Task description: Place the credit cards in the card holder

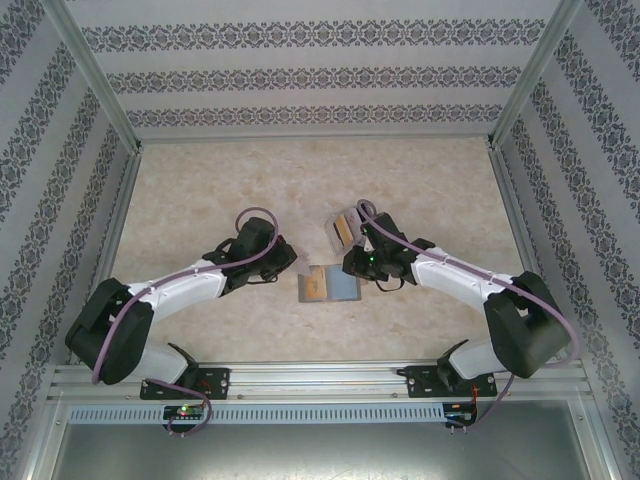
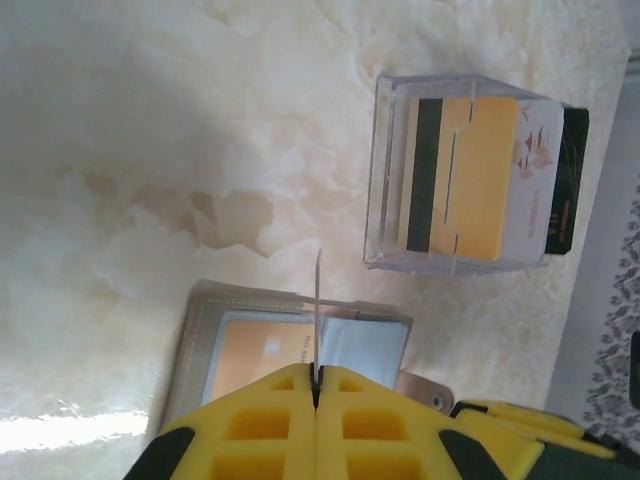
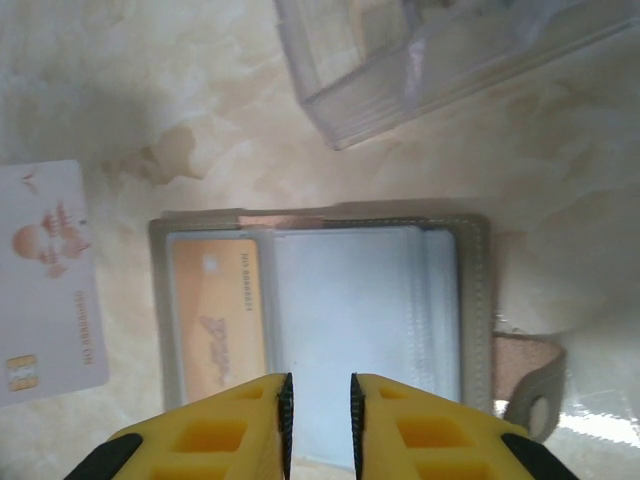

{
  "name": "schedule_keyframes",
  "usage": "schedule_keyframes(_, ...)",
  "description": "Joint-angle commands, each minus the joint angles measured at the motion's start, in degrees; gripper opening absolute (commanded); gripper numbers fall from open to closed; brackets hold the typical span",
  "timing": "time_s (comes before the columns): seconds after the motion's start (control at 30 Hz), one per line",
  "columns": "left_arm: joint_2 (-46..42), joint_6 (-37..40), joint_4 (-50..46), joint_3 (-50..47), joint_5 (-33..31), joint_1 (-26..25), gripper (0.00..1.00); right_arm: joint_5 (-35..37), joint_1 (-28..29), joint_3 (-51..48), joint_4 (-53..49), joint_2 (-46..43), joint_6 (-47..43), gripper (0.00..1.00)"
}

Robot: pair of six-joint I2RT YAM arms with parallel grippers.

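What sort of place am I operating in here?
Probably a purpose-built robot test cell, not a real home or shop. An aluminium frame boxes in a marble-look tabletop, wallpapered panels stand in as walls, and the left arm and right arm are bolted to a rail.

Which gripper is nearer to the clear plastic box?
Right. The right gripper hovers over the grey folding card holder, just on the near side of the clear plastic box. The left gripper, pinching a thin card, is farther off, left of the holder.
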Motion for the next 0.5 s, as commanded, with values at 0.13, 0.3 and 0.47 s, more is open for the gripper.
schedule_keyframes(0.13,1.4,9.8,3.7,-1.8,0.7,-1.5,0.0,-0.8,-2.2,-1.4,0.0,1.8,-1.7,0.25)
schedule_keyframes(0.3,5.7,10.0,13.1,-2.5,4.9,-3.0,0.0,-1.3,-2.6,-1.9,0.6,4.4,-1.5,0.25)
schedule_keyframes(0.47,6.1,12.3,12.8,-1.1,4.6,-4.2,0.0,0.9,-2.9,-1.9,-1.1,4.5,-2.5,0.25)
